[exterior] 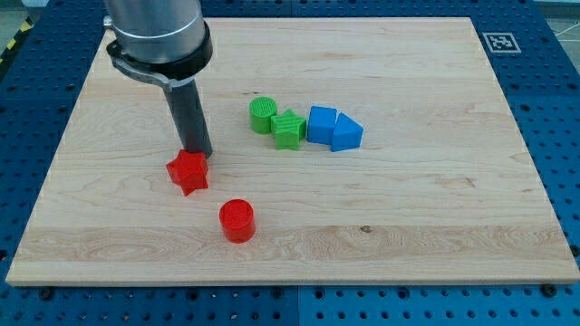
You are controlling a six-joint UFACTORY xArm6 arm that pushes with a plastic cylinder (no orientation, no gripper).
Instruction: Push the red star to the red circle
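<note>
A: Camera view: how far along was the push?

B: Unfinished. The red star [188,172] sat near the red circle [237,220], apart.

A: And the rod?

B: No gripper; its tip [198,152] seemingly touched the star's upper edge.

Pale wooden board [408,217]; red star [188,172], red circle [237,220]; green circle [263,115], green star [289,129]; blue cube [321,124], blue triangle [347,134]; dark rod.

Arm [156,36] cut off by view's top above my tip [198,152]; tip's very end hidden behind red star [188,172].
</note>
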